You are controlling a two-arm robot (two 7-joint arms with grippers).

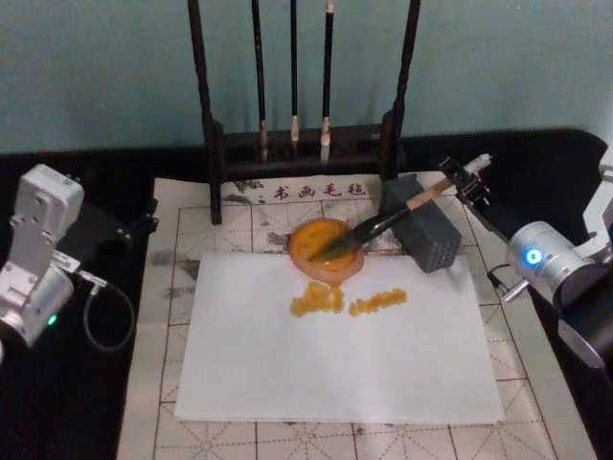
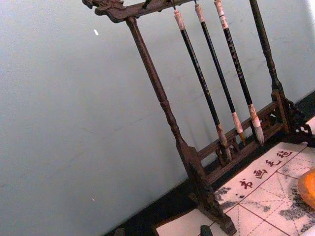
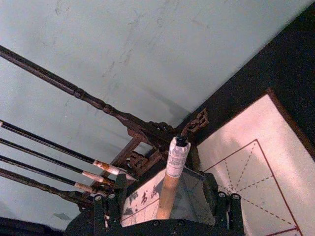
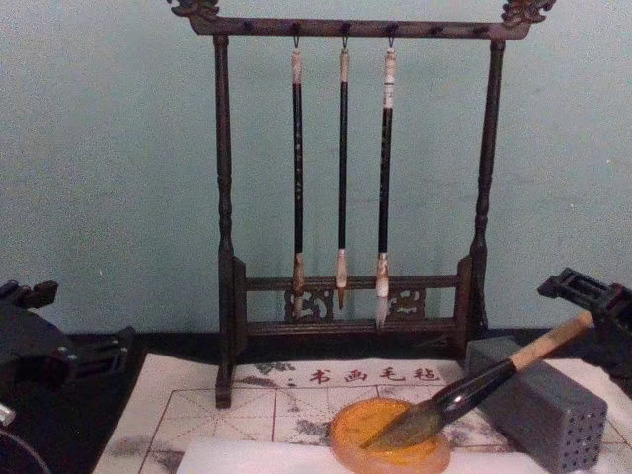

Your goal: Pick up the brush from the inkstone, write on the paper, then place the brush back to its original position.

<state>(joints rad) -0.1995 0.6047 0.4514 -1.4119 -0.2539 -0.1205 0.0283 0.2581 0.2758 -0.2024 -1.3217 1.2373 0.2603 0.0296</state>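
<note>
The white paper (image 1: 335,355) lies closest, with orange marks (image 1: 335,300) on it. Just behind, the brush (image 1: 383,222) has its tip in the inkstone (image 1: 306,240) and leans on the grey block (image 1: 436,240). The right gripper (image 1: 460,177) has its fingers wide apart around the brush's top end, not squeezing it. The left gripper (image 1: 134,222) rests far left.

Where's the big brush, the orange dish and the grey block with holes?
brush (image 1: 383,224): head view, on its glossy black lower shaft.
inkstone (image 1: 330,274): head view, on its near rim.
grey block (image 1: 436,249): head view, on its holed face.
</note>
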